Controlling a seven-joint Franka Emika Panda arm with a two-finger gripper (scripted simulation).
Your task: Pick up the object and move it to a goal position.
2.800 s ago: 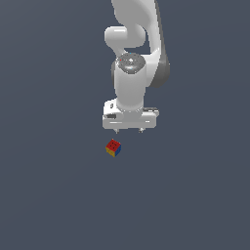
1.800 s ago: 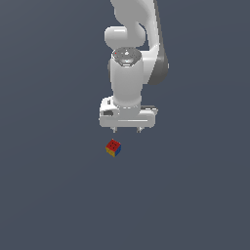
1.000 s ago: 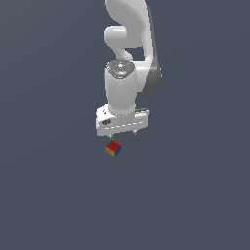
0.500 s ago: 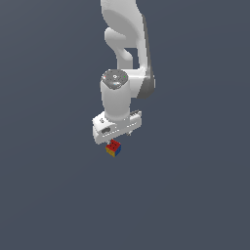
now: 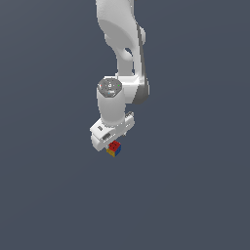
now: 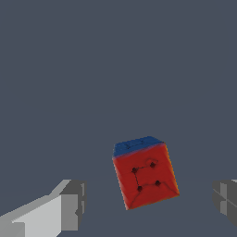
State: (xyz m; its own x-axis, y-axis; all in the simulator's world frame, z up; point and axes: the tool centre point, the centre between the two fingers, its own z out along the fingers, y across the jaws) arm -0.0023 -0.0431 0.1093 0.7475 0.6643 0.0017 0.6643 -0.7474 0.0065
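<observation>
**Q:** Status? Where's the tool and where's the target?

**Me:** My white two-fingered tool point(image 5: 108, 145) is low over the flat dark grey-blue tabletop point(image 5: 49, 195), right at the small cube with red, yellow and blue faces point(image 5: 114, 148). In the exterior view the cube sits at the lower edge of my tool body, peeking out on the exterior view's right side of it. Red face up, yellow and blue on the sides that show.

**Q:** Tool state?

**Me:** Spread wide. Wrist view, left to right: one grey finger pad point(image 6: 71, 205) with its white finger, then the cube point(image 6: 144, 173), then the other grey finger pad point(image 6: 225, 202) at the frame edge. Visible gap on both sides of the cube, so neither pad touches it. Nothing held.

**Q:** Cube centred between the fingers?

**Me:** Roughly between them, with about the same gap showing toward the first pad as toward the second. It's turned relative to my fingers, so its edges aren't square to the pads. The red face has four dark dots joined by thin lines; a blue face shows along one edge of it.

**Q:** Is the cube on the tabletop or lifted?

**Me:** It looks to be resting on the tabletop. Can't tell from the exterior view how far down my fingertips reach beside it; the tool body hides them.

**Q:** Arm pose?

**Me:** My white arm point(image 5: 119, 44) comes down from the top of the exterior view, wrist pointing down at the cube.
</observation>
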